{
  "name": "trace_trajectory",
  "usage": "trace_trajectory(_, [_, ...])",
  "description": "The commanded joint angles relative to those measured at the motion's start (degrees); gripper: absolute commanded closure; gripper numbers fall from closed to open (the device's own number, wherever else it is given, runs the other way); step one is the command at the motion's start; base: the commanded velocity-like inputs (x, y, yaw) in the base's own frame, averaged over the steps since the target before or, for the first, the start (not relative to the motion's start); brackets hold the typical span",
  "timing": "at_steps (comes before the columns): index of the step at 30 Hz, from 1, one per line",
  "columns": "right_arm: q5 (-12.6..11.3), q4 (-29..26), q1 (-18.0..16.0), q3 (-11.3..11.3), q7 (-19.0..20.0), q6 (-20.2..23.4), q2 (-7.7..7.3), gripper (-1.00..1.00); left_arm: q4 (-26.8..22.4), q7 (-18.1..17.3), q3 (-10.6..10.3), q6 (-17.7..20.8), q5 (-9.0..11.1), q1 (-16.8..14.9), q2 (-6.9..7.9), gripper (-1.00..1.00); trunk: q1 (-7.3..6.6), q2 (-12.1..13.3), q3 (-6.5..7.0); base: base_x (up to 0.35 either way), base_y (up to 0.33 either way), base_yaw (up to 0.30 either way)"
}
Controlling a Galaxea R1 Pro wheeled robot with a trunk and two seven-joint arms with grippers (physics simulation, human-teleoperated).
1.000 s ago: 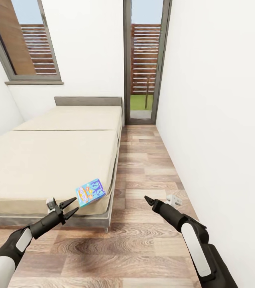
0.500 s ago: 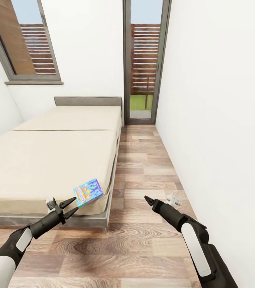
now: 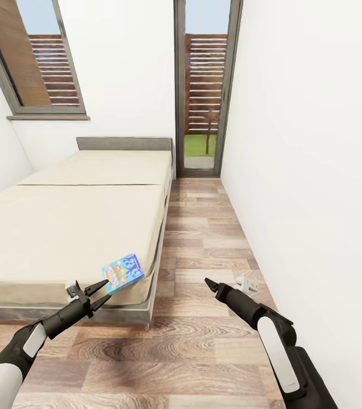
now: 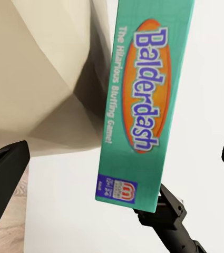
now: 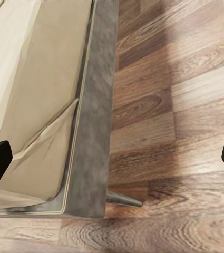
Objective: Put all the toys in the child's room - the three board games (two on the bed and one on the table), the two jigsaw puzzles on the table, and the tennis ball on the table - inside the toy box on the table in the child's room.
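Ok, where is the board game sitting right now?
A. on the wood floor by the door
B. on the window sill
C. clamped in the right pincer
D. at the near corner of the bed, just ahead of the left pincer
D: the board game lies at the near corner of the bed, just beyond the open left pincer.

Cream-beige bed on a grey frame, wood-plank floor — the board game teal-blue with orange print.
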Motion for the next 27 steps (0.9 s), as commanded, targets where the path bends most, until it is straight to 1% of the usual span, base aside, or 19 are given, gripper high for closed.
trace_trajectory(1, [0.03, -0.03, -0.02, -0.08, 0.16, 0.27, 0.04, -1.00, 0.00, 0.00, 0.27, -0.11, 0.63, -0.07, -0.04, -1.00, -0.01, -0.02, -0.04, 0.000, -0.021, 0.000])
trace_trajectory(9, [0.03, 0.00, -0.02, -0.02, 0.21, 0.25, 0.07, -1.00, 0.00, 0.01, 0.27, -0.04, 0.63, -0.06, -0.02, -1.00, -0.01, -0.02, -0.04, 0.000, -0.008, 0.000])
trace_trajectory(18, [0.03, 0.00, -0.02, 0.73, 0.17, 0.20, 0.02, -1.00, 0.00, 0.02, 0.27, -0.04, 0.63, -0.06, 0.04, -1.00, -0.01, -0.02, -0.04, 0.000, -0.001, 0.000])
trace_trajectory(27, [0.04, 0.00, -0.02, 0.90, 0.18, 0.19, 0.03, -1.00, 0.00, 0.02, 0.27, -0.03, 0.63, -0.06, 0.06, -1.00, -0.01, -0.02, -0.04, 0.000, 0.000, 0.000])
